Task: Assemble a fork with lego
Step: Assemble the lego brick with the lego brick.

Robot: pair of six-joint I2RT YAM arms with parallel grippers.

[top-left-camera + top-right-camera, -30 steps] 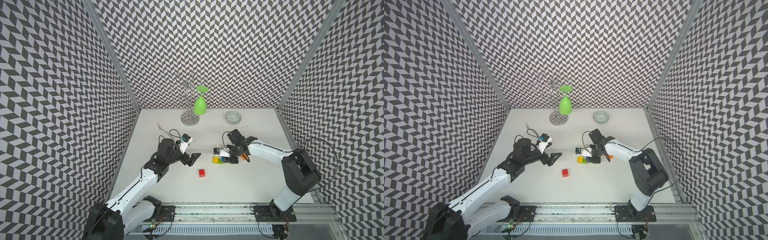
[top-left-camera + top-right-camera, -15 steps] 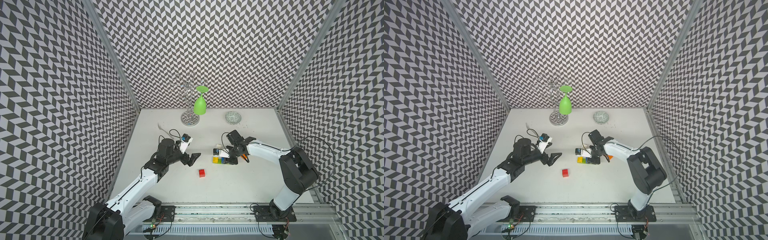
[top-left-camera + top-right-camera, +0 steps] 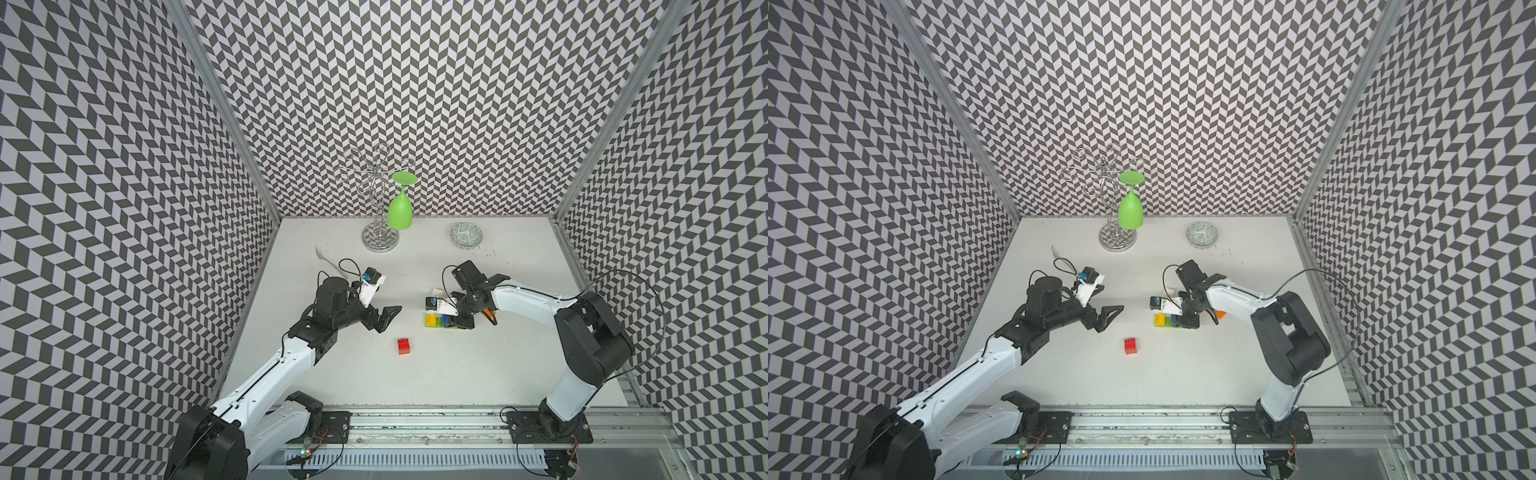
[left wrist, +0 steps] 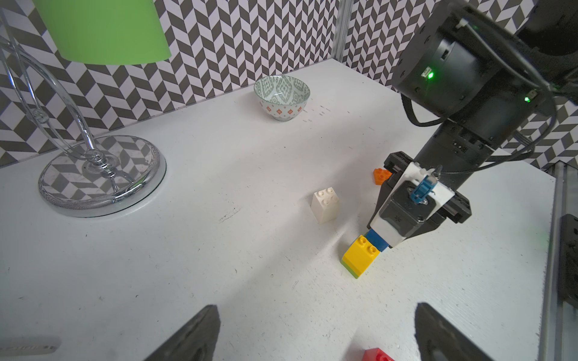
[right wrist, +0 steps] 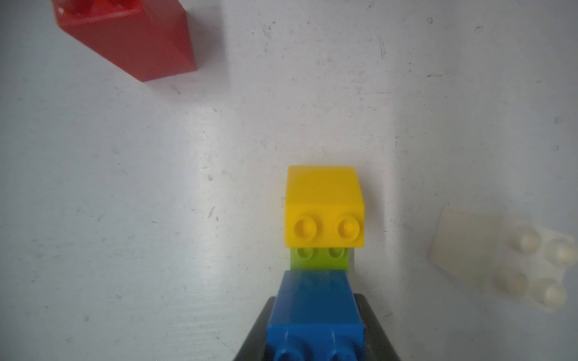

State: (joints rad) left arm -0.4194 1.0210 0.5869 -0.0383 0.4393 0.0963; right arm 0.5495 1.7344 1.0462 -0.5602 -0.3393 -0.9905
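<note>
A partial fork build lies mid-table: a yellow brick on a lime-green brick, with a blue brick to the right of the yellow one, over the same green base. My right gripper is shut on the blue brick, with a dark finger on each side of it. A red brick lies loose nearer the front. A white brick stands just behind the build, and an orange brick lies under my right wrist. My left gripper hovers open and empty left of the build, above the red brick.
A chrome glass rack holding an upside-down green glass stands at the back. A patterned bowl sits at the back right. A thin pale plastic fork lies near the left wall. The arms' mounting rail runs along the front edge.
</note>
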